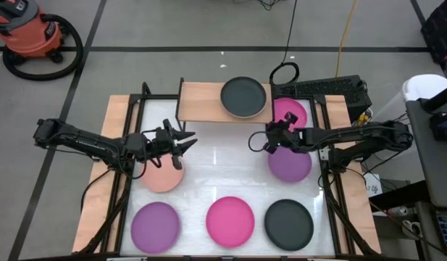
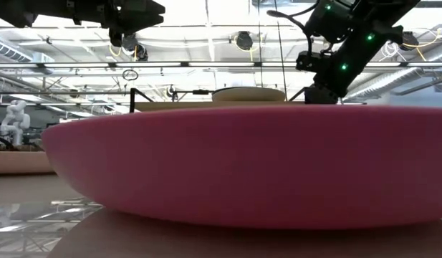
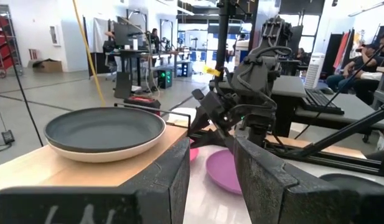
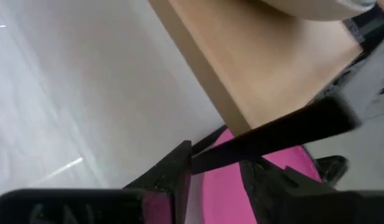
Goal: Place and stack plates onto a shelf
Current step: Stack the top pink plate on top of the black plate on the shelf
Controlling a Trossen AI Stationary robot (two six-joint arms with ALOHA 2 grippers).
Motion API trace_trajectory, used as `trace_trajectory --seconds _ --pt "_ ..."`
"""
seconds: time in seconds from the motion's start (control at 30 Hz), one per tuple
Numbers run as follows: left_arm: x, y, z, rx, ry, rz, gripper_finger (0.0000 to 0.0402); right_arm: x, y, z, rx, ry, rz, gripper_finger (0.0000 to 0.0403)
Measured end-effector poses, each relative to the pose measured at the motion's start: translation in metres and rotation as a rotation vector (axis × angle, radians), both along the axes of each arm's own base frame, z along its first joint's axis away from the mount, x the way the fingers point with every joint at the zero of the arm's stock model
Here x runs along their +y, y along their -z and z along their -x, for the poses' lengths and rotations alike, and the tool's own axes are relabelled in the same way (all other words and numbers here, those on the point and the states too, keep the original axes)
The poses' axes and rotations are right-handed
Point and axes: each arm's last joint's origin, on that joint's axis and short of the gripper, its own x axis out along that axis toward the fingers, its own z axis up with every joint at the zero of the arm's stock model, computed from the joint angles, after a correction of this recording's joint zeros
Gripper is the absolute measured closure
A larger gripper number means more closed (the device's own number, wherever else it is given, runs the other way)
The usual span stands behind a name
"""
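Observation:
The shelf stands at the table's far middle. On its right half a black plate lies on a beige plate. A magenta plate lies by the shelf's right end, and a purple plate lies under the right arm. A salmon plate lies under the left arm. Purple, magenta and black plates line the near edge. My left gripper hovers open above the table, near the salmon plate. My right gripper hovers open near the shelf's right front corner.
A keyboard and cables lie beyond the table's far right corner. An orange vacuum stands on the floor at far left. Bare white table shows between the two grippers. In the low view the near magenta plate blocks most of the table.

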Motion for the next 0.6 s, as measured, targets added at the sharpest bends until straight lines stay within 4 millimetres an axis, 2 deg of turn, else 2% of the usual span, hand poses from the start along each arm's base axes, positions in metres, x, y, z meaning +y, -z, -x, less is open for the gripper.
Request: trace_trajectory --seconds 0.23,0.4,0.6 --pt "0.0 0.0 0.0 0.0 0.0 0.0 0.0273 0.001 0.004 0.005 0.073 -0.013 -0.03 0.0289" --pt "0.0 0.0 0.0 0.001 -0.001 -0.001 0.0273 -0.001 0.01 0.016 0.147 0.056 -0.07 0.0289" --pt "0.0 0.0 0.0 0.001 -0.004 0.0 0.0273 -0.003 0.029 0.031 0.192 0.098 -0.159 0.0289"
